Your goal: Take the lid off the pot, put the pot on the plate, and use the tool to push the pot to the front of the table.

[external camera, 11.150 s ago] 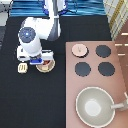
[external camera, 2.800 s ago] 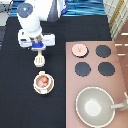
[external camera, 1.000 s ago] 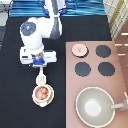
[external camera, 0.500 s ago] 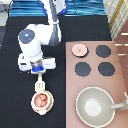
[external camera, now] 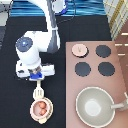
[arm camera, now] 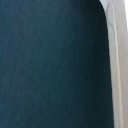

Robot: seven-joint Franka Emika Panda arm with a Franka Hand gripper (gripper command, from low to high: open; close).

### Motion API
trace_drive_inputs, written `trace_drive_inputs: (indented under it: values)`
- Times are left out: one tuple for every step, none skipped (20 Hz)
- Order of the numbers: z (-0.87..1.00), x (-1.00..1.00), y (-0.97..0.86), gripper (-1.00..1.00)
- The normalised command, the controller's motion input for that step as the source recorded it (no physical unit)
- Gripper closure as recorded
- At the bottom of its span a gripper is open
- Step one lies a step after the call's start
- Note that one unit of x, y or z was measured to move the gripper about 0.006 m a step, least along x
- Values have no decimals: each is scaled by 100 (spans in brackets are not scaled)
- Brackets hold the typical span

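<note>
Pushing step: gripper (external camera: 37, 77) clamps tool (external camera: 38, 91), blade touching pot (external camera: 41, 107) on plate (external camera: 33, 115); lid (external camera: 78, 49) on stove.

Your gripper (external camera: 36, 76) hung over the tool (external camera: 38, 92), pot (external camera: 41, 107) blocked the table's (external camera: 15, 107) bottom edge, left side lay open.

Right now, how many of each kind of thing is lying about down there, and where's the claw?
Lid: 1, on the stove
Pot: 1, uncovered, on the plate
Plate: 1, on the black table
Tool: 1, blade against the pot
Sink: 1
Black burners: 3 showing
Total: 8
The claw is at the tool's handle end.
</note>
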Motion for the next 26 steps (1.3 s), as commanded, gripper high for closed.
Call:
trace_drive_inputs:
  values:
    - [38,100,3,100]
    - [38,100,3,100]
    - [38,100,3,100]
    - [38,100,3,100]
    - [38,100,2,100]
    - [49,100,9,100]
    - [53,3,9,100]
    - [42,-55,0,100]
    - [42,-97,0,100]
    - [43,-100,0,100]
    - [44,-100,3,100]
    - [44,-100,4,100]
    - [44,-100,5,100]
    - [44,-100,3,100]
    - [42,-100,2,100]
    - [42,-100,2,100]
    - [41,-100,1,100]
    - [39,-100,0,100]
    - [38,-100,0,100]
    - [37,-100,0,100]
    - [32,-100,0,100]
    - [21,-100,2,100]
    - [10,-100,15,100]
    - [6,-100,21,100]
    - [5,-100,24,100]
    - [3,-100,28,100]
